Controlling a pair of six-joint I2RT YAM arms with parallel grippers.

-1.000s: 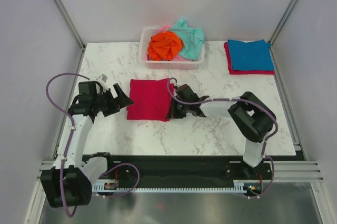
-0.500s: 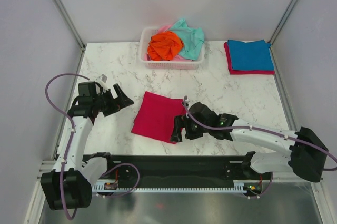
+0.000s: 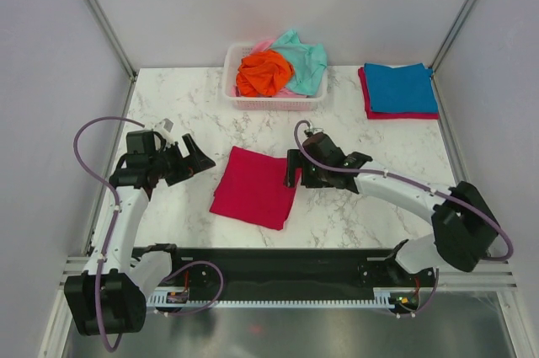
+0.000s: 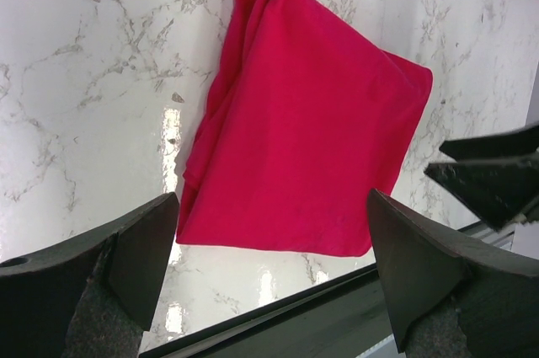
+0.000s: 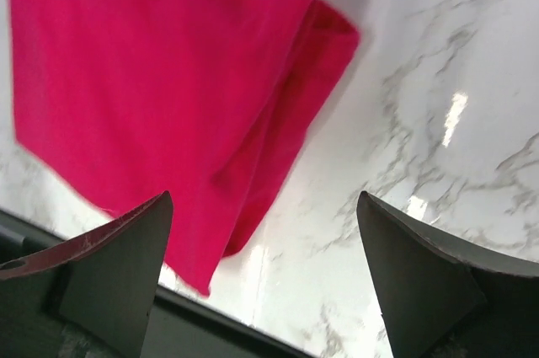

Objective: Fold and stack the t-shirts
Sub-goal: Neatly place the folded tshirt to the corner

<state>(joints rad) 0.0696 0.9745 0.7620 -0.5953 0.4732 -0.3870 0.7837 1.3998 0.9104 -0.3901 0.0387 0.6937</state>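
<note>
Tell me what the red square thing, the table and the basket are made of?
The red shirt looks like soft matte cloth: it wrinkles along its folded edges. The table is glossy white with grey marble veins and light glints; real stone or print, I cannot tell. The basket looks like slatted plastic.

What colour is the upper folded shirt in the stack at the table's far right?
The upper shirt is blue, seen best in the top external view.

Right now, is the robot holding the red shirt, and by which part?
Nothing is held. The left end effector and right end effector are both open; the red t-shirt lies on the table.
</note>
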